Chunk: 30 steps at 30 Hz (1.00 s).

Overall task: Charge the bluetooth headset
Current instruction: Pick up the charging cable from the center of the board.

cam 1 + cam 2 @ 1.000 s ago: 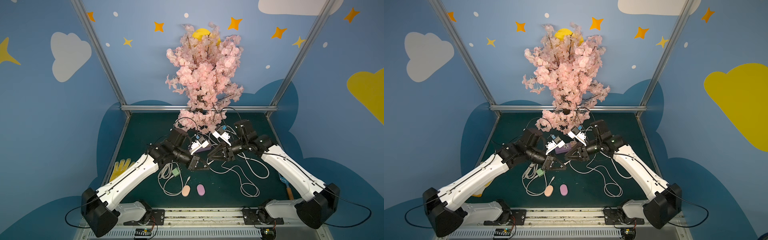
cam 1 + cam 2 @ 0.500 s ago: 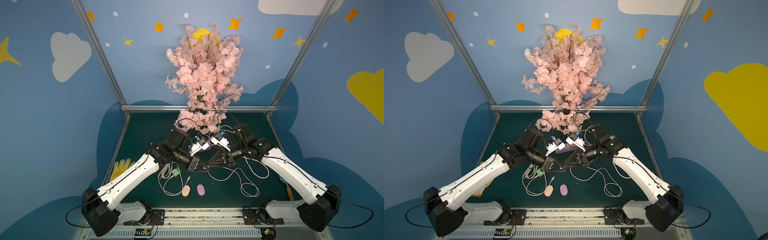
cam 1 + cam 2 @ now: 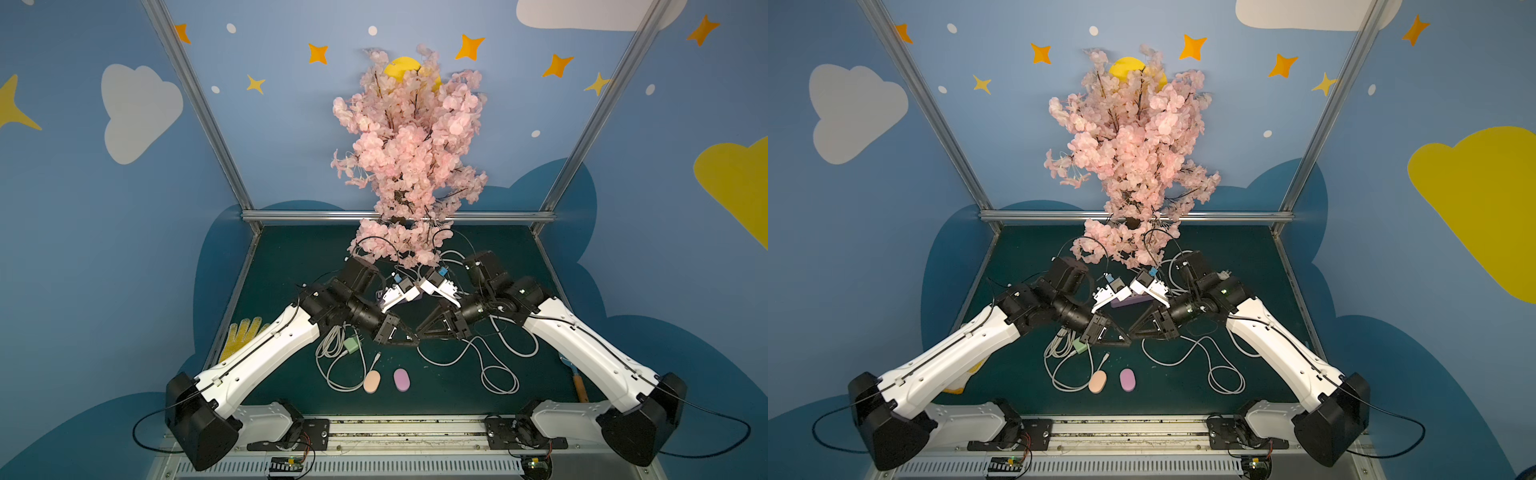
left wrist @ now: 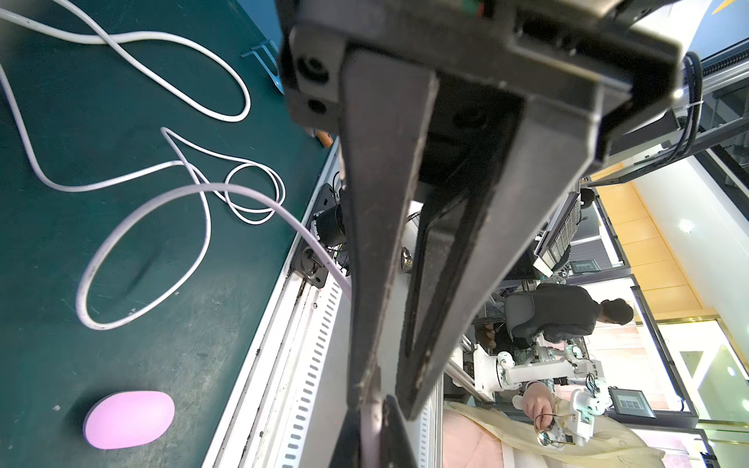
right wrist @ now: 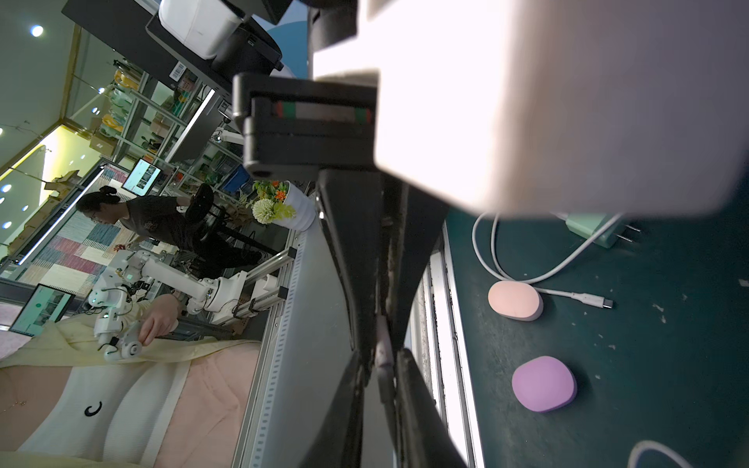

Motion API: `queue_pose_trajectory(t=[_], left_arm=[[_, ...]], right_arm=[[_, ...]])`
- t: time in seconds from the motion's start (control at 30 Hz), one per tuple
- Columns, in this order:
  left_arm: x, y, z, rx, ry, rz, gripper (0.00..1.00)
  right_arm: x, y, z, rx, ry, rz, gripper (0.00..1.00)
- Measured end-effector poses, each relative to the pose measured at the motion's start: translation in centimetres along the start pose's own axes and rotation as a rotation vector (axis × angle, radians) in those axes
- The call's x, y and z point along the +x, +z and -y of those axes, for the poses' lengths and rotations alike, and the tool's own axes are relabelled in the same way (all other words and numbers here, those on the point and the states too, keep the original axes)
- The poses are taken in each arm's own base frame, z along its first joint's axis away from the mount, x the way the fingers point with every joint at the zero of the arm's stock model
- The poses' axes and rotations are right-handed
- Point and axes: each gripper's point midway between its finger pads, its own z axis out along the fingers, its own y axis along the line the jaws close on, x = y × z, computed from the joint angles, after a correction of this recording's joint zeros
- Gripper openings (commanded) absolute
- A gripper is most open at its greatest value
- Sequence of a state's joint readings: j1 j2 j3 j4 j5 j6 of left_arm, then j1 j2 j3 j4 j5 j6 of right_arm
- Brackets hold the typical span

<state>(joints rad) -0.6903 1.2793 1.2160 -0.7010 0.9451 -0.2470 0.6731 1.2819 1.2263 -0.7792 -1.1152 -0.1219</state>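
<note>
charging cable (image 4: pixel 210 187) between fingers of left end effector (image 4: pixel 385 401), partly open; right end effector (image 5: pixel 381 348) pinches same cable.

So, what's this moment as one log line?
left gripper: partly open around white cable | right gripper: shut on same cable | purple case: not plugged in

Soft even light on top; wrist views bright in places, near parts blurred, edges bowed

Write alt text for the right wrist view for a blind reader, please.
The right gripper, fingers close together, fills the centre, a pale cable at its tips. A peach case, a purple case and a mint charger lie on the mat.
</note>
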Motion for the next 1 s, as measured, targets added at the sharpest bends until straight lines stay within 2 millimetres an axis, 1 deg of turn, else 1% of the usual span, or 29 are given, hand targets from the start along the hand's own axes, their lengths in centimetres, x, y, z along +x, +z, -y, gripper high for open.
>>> queue_pose_trajectory(t=[0.23,0.3,0.43,0.47,0.5,0.6,0.7,0.73,0.8,0.87,0.9,0.97,1.0], left_arm=[[0.2,0.0,0.0,-0.003,-0.005,-0.015,0.03],[0.2,0.0,0.0,-0.002,-0.006,-0.019,0.03],[0.2,-0.1,0.1,0.000,-0.006,-0.026,0.03],[0.2,-0.1,0.1,0.000,-0.006,-0.027,0.04],[0.3,-0.1,0.1,0.001,-0.008,-0.029,0.09],[0.2,-0.1,0.1,-0.002,-0.003,-0.025,0.42],[-0.3,-0.4,-0.1,-0.007,-0.005,-0.007,0.61],[-0.6,-0.5,-0.1,-0.008,-0.003,0.004,0.64],[-1.2,-0.9,-0.1,-0.009,0.012,0.034,0.64],[-1.5,-1.4,0.2,-0.006,0.026,0.072,0.60],[-1.6,-1.8,0.3,-0.005,0.033,0.093,0.58],[-1.6,-2.4,0.6,-0.001,0.047,0.137,0.50],[-1.6,-2.7,0.7,0.001,0.051,0.159,0.48]], right_arm=[[0.4,0.1,0.0,0.004,0.007,-0.014,0.17],[0.5,0.1,0.0,0.005,0.009,-0.016,0.13],[0.6,0.3,-0.1,0.003,0.009,-0.022,0.00],[0.6,0.3,-0.1,0.002,0.013,-0.023,0.00],[0.6,0.3,-0.1,0.002,0.013,-0.023,0.00],[0.6,0.4,-0.1,0.005,0.015,-0.018,0.00],[0.9,0.5,0.0,0.016,0.011,-0.003,0.00],[1.0,0.5,0.0,0.021,0.014,0.003,0.00],[1.4,0.6,0.2,0.028,0.023,0.009,0.00],[1.6,0.7,0.5,0.038,0.034,0.018,0.00],[1.6,0.7,0.7,0.042,0.040,0.025,0.00],[1.5,0.7,1.0,0.053,0.045,0.039,0.00],[1.3,0.7,1.1,0.060,0.047,0.050,0.00]])
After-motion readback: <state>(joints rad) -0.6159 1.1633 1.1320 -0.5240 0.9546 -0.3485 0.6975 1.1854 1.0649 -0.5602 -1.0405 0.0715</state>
